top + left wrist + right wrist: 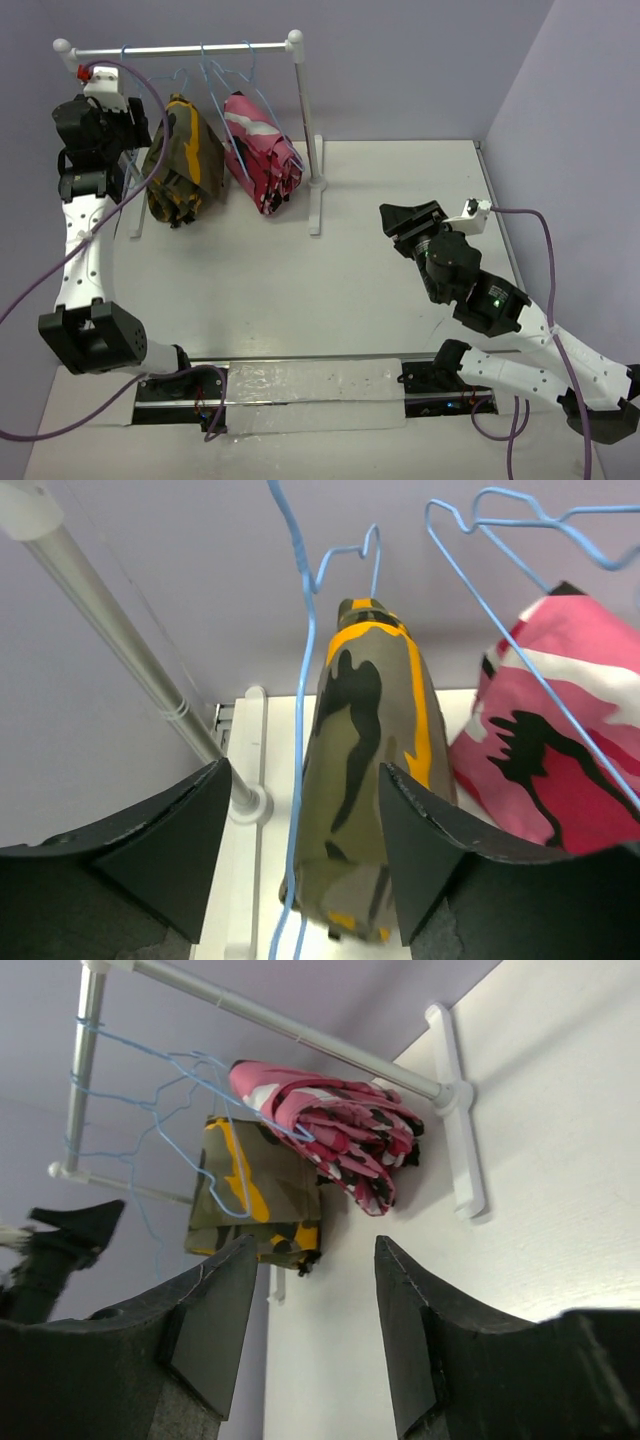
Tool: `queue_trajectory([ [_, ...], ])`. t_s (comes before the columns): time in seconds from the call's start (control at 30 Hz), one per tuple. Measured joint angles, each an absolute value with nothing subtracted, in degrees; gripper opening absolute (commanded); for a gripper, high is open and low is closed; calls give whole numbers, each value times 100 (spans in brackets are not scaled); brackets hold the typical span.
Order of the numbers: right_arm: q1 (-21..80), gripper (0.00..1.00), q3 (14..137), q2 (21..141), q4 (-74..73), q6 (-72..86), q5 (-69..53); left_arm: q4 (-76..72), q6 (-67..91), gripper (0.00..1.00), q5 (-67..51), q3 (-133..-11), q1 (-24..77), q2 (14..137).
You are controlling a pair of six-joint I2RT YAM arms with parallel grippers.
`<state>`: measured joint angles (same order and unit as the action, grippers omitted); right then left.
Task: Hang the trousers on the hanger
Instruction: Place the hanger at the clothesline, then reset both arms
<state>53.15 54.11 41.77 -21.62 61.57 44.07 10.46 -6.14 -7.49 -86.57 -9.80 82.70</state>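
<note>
The olive camouflage trousers (182,165) hang folded over a light-blue wire hanger (181,82), whose hook is on the white rail. In the left wrist view the trousers (370,770) hang straight ahead with the hanger wire (305,680) along their left side. My left gripper (140,150) is open and empty just left of the trousers (305,825), not touching them. My right gripper (395,228) is open and empty over the table's right half (315,1290), far from the trousers (255,1200).
A pink, white and black camouflage garment (262,150) hangs to the right of the trousers. Spare blue hangers (225,60) hang on the white rail stand (180,47), whose right post (308,130) stands on the table. Purple walls lie behind and to the right.
</note>
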Motion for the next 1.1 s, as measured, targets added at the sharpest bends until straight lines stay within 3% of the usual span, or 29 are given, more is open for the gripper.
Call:
queue_trajectory([
  [0.27, 4540, 72, 5373, 4220, -2513, 5332, 4204, 2232, -1046, 72, -1377, -8300, -980, 6701],
  [0.53, 3426, 81, 4726, 4420, -3085, 4431, 3723, 3278, -2052, 72, -1740, -5494, -972, 4606],
  [0.77, 3057, 92, 3950, 4560, -3392, 4248, 3527, 3293, -2357, 73, -999, -3363, -974, 3706],
  [0.9, 3033, 99, 3779, 4692, -3462, 4359, 3531, 3018, -2383, 73, -722, -2872, -974, 3351],
  [1.1, 3033, 100, 3791, 5227, -3485, 4361, 3579, 2761, -2276, 71, -342, -2562, -974, 3655],
])
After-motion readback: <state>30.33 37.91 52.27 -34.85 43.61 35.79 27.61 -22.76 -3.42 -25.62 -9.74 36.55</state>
